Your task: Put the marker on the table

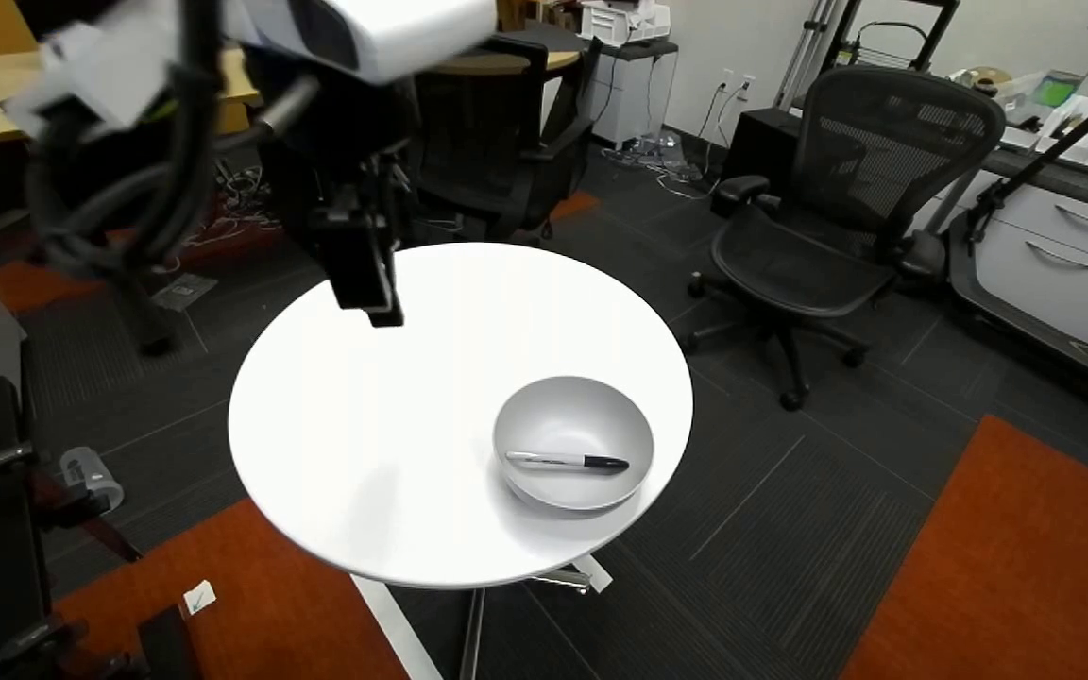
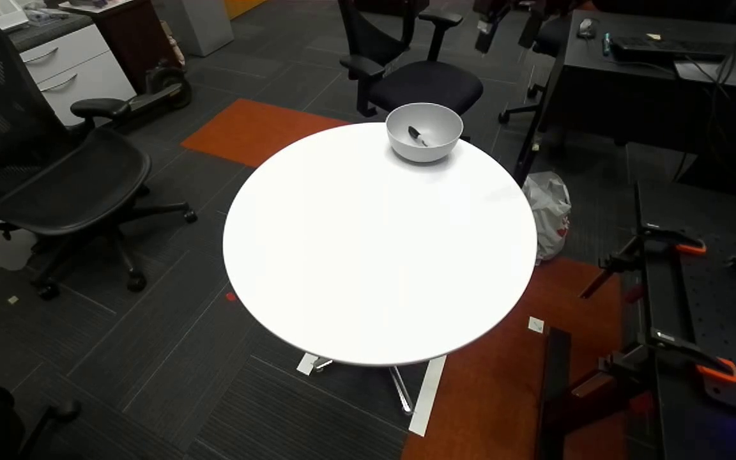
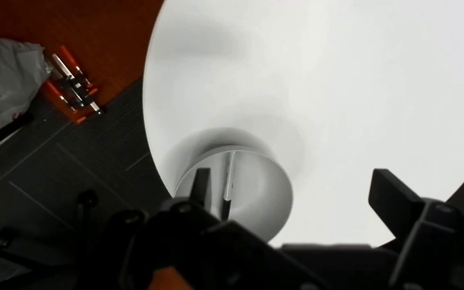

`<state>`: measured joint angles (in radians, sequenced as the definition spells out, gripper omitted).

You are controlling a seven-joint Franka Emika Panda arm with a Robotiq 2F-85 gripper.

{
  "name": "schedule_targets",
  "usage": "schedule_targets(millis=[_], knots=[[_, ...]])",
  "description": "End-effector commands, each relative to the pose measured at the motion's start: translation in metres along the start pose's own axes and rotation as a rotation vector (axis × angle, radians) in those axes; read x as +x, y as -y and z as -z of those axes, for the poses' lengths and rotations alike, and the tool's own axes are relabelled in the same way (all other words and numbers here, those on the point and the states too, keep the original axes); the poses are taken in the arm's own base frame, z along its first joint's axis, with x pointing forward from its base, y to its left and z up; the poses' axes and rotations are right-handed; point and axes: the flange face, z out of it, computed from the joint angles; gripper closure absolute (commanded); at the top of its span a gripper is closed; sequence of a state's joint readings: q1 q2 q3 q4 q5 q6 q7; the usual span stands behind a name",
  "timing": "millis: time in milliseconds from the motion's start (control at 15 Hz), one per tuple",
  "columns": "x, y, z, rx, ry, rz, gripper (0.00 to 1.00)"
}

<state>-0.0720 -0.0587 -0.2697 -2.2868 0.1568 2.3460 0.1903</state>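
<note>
We see the gripper (image 3: 291,183) spread and empty, marker (image 3: 229,181) below in the bowl (image 3: 270,193), off to one side, roughly crosswise to closing.

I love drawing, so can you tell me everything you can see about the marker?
The marker is a thin stick with a white barrel, a black cap on one end, and small dark printing, too tiny to read. It looks like smooth plastic. It lies inside the grey bowl, its white end near the bowl's edge. Only the bowl seems to touch it; the open gripper isn't holding it. I can't tell how much it tilts.
</note>
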Motion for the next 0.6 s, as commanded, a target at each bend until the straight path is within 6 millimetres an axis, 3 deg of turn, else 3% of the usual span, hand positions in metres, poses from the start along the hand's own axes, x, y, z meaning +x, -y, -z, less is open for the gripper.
schedule_targets(millis=[0, 533], knots=[[0.039, 0.008, -0.041, -0.048, -0.039, -0.133, 0.0], [0.089, 0.003, -0.108, -0.126, -0.02, -0.193, 0.0]])
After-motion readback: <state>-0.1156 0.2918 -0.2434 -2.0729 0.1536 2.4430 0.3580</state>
